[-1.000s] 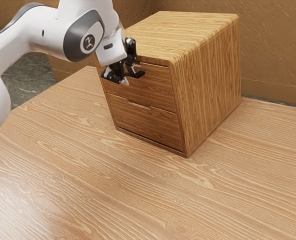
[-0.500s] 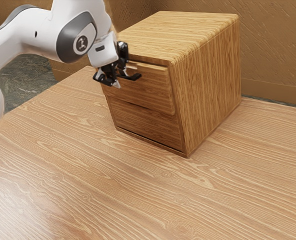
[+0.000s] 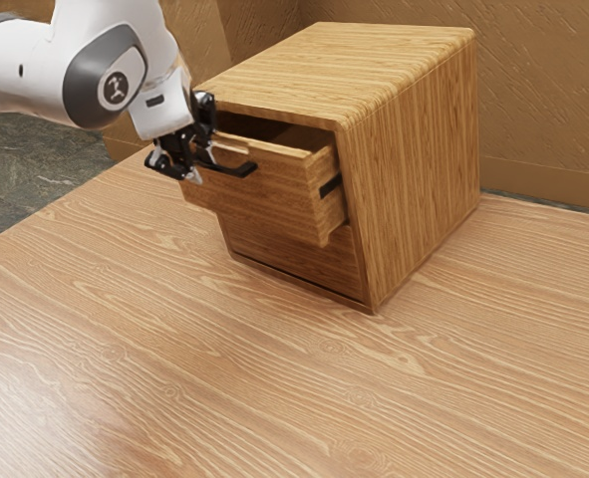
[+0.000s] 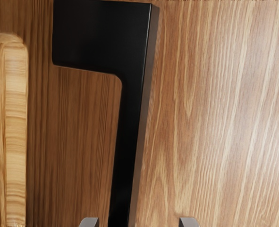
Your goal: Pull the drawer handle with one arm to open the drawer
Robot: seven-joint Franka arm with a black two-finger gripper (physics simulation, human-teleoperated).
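Wrist view, close on the wood: a black L-shaped bar (image 4: 130, 142) lies along the grain, just beside a pale, round-ended wooden strip (image 4: 9, 132). In the exterior view the tabletop (image 3: 274, 398) spreads bare in front of the cabinet (image 3: 414, 149). At the cabinet's front, toward the exterior view's left, the gripper (image 3: 224, 151) meets the drawer handle (image 3: 236, 147). Its fingers (image 3: 236, 171) stand wide apart, one on the drawer side of the handle and one on the outer side, with it loose between them. The white arm (image 3: 95, 70) reaches in from the side of the cabinet's front. The top drawer (image 3: 274, 184) stands partly out of the cabinet, with a dark gap open behind its front panel under the cabinet's top. Below it the lower drawer (image 3: 294, 244) sits flush in the cabinet. Behind the cabinet rises a brown wall (image 3: 543, 80).
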